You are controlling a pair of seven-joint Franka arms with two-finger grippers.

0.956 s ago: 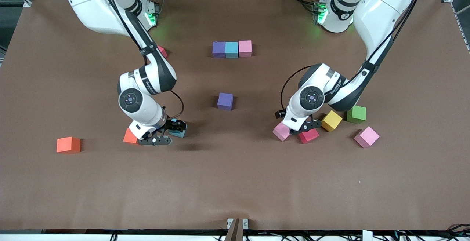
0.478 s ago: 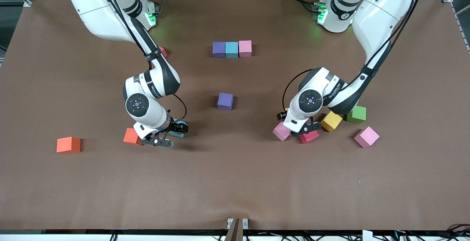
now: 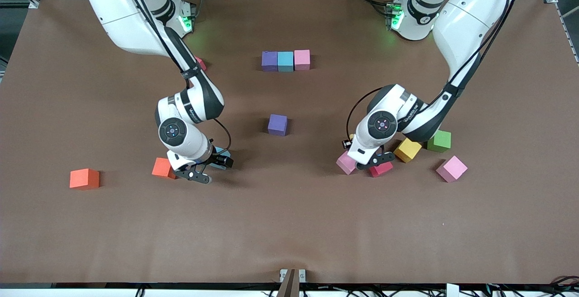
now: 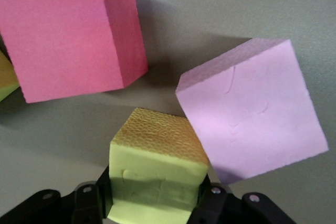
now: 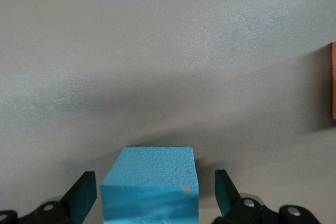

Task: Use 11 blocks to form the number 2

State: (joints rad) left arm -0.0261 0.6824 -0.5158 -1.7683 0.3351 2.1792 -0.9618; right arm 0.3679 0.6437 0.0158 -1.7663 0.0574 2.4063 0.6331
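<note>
Blocks: left gripper (image 4: 152, 211), bent low, clamps one yellow block (image 4: 157, 174); right gripper (image 5: 152, 192), low too, straddles one blue block (image 5: 149, 184), fingers apart.

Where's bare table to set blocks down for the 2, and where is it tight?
Free: the mat nearer the camera than every block, and the gap between the top row and the lone purple block. Crowded: the left end effector in the cluster of pink, red, yellow and green blocks.
</note>
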